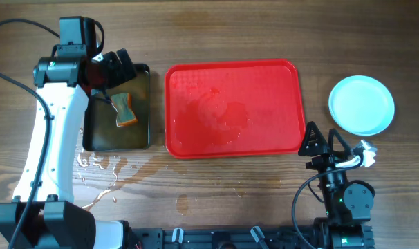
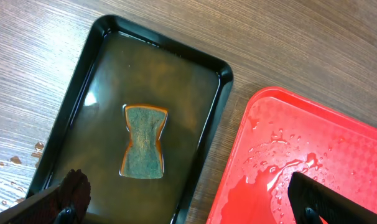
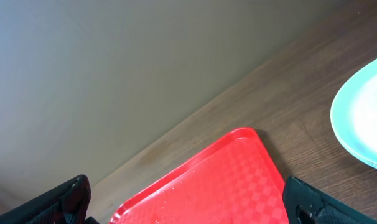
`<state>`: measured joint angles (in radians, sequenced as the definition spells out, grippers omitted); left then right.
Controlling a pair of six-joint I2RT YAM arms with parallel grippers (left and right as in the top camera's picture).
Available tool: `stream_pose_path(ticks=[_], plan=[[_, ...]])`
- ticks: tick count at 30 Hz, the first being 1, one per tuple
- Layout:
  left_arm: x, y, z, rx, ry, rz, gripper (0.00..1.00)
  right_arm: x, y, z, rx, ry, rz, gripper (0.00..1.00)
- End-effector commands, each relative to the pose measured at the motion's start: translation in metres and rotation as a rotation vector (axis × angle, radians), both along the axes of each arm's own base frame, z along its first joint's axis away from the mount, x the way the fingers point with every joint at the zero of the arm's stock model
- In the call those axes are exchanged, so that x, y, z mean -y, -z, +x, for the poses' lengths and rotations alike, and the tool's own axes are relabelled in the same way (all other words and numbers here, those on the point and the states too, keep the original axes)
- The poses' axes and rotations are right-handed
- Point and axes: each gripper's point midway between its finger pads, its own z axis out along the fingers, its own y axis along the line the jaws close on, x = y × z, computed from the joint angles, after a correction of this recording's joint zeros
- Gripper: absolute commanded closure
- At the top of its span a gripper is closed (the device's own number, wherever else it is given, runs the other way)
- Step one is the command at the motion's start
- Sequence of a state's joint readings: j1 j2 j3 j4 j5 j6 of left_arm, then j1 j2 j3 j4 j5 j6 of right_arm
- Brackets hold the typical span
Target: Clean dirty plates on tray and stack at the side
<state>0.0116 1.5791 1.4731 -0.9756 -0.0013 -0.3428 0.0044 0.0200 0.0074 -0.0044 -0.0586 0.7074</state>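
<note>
"So, where are the plates (image 1: 361, 104) lying?"

"They are sitting as one pale-blue round stack on the bare wood, right of the tray (image 1: 265, 90) and apart from it. How many are in the stack I cannot tell. The red tray is lying in the middle, carrying no plates, only a film of water."

"And what is each pincer doing?"

"The left gripper (image 1: 116, 69) is hovering over the far end of the black pan (image 1: 137, 135), left of the tray, jaws spread wide and grasping nothing. The sponge (image 1: 124, 111) is lying in the brown water beneath it. The right gripper (image 1: 313, 142) is hanging by the tray's near right corner, likewise released and empty."

"Which step is that, and how is it best done?"

"Judging by the bare tray, the washing is looking finished, and the step seems to be parking the sponge. I am thinking the left arm should be keeping its fingers (image 2: 70, 196) above the pan's rim, so no dirty water is slopping onto the tray. The right arm should be keeping off the stack."

"What is one camera showing that another is missing?"

"The left wrist view is showing the sponge's pinched waist and beads of water on the tray's left end, but no plates. The right wrist view is catching only the stack's left edge and the tray's far right corner. Only the overhead view is showing the whole broad spill of water (image 1: 99, 166) on the table (image 1: 230, 28) near the pan."
</note>
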Motion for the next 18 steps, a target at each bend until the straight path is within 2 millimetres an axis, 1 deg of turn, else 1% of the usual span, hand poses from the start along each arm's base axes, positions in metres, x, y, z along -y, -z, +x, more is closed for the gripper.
stream_pose_path(ticks=[1,6,8,10,11,12,13,14,15,16,18], plan=[[0.0,0.0,0.002,0.003,-0.007,-0.012,0.0,0.001,-0.004,-0.001,0.02,0.009,0.01,0.0],[0.0,-0.001,0.001,0.004,-0.004,-0.006,0.0,0.001,-0.004,-0.001,0.02,0.009,0.01,0.0],[-0.003,-0.016,0.0,0.052,-0.01,0.008,0.0,0.001,-0.004,-0.001,0.02,0.009,0.01,0.0],[0.0,-0.048,-0.001,0.163,-0.005,0.0,0.0,0.001,-0.004,-0.001,0.02,0.009,0.011,0.0],[0.007,-0.076,-0.008,0.28,0.015,-0.014,0.0,0.001,-0.004,-0.001,0.02,0.009,0.01,0.0],[0.013,-0.095,-0.016,0.378,0.034,-0.014,0.0,0.001,-0.004,-0.001,0.02,0.009,0.011,0.0],[0.018,-0.108,-0.023,0.453,0.05,-0.017,0.0,0.001,-0.004,-0.001,0.02,0.009,0.01,0.0],[0.024,-0.12,-0.035,0.548,0.067,-0.022,0.0,0.001,-0.004,-0.001,0.02,0.009,0.011,0.0],[0.027,-0.127,-0.054,0.66,0.08,-0.028,0.0,0.001,-0.004,-0.001,0.02,0.009,0.01,0.0],[0.027,-0.125,-0.065,0.704,0.08,-0.029,0.0,0.001,-0.004,-0.001,0.02,0.009,0.01,0.0],[0.025,-0.114,-0.094,0.806,0.081,-0.031,0.0,0.001,-0.004,-0.001,0.02,0.009,0.01,0.0]])
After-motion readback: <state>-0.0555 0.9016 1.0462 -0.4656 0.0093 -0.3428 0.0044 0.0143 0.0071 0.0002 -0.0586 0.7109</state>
